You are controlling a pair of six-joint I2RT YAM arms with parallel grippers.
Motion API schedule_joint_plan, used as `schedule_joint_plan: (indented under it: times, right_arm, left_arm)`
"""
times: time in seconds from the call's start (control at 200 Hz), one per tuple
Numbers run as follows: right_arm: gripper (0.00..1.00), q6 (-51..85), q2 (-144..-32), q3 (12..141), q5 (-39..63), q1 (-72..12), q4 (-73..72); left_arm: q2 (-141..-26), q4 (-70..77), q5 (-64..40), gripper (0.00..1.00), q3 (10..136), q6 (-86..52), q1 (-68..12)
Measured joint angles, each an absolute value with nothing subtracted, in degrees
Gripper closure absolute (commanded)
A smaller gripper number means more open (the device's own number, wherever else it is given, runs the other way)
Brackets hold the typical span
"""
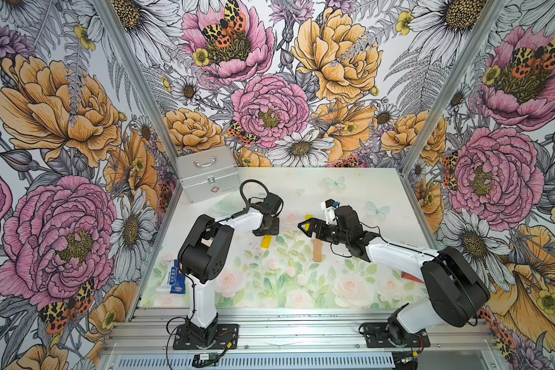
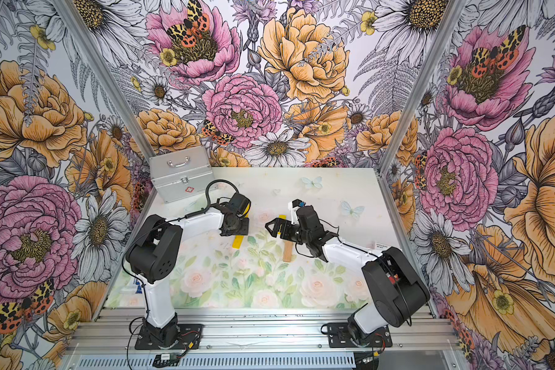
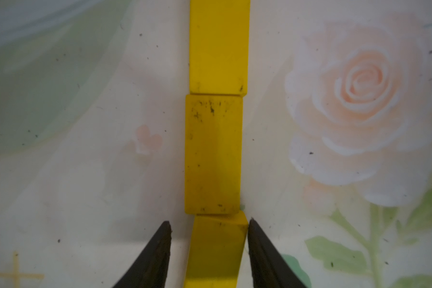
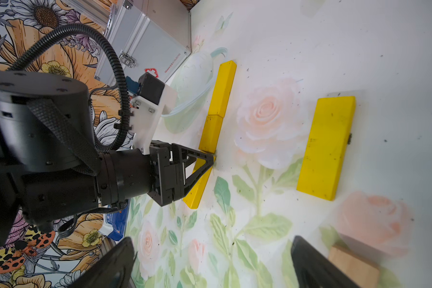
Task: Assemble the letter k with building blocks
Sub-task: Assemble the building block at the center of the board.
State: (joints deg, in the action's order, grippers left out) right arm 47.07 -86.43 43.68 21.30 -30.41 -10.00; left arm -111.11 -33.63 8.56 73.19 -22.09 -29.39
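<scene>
my left claw (image 3: 210, 222) stands half wide, low over the worktop (image 3: 85, 174), straddling the near yellow block (image 3: 216, 251). one finger touches the block's corner and the other stands clear of its side, so i would not call it a grip. just ahead of the claw that block meets the middle yellow block (image 3: 213, 154) end to end, a touch askew at the joint. the middle one is scuffed with dark specks and looks the shortest. beyond it the far yellow block (image 3: 218, 45) runs on straight, ends touching: three flat bright bars in one line.

my right claw (image 4: 212, 239) is wide, with nothing between its fingers. the tan block (image 4: 352, 264), bare wood, lies just beside one finger. a fourth yellow block (image 4: 326, 147) lies ahead of the claw, well apart from that line and roughly parallel to it.
</scene>
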Motion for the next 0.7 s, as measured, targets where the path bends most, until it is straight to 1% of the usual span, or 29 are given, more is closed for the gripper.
schedule_joint_plan:
  times: [0.7]
  right_arm:
    - [0.01, 47.07, -86.43, 43.68, 21.3, -30.41, -9.96]
  left_arm:
    - [-111.11, -33.65, 8.58, 0.49, 73.32, -21.87, -28.6]
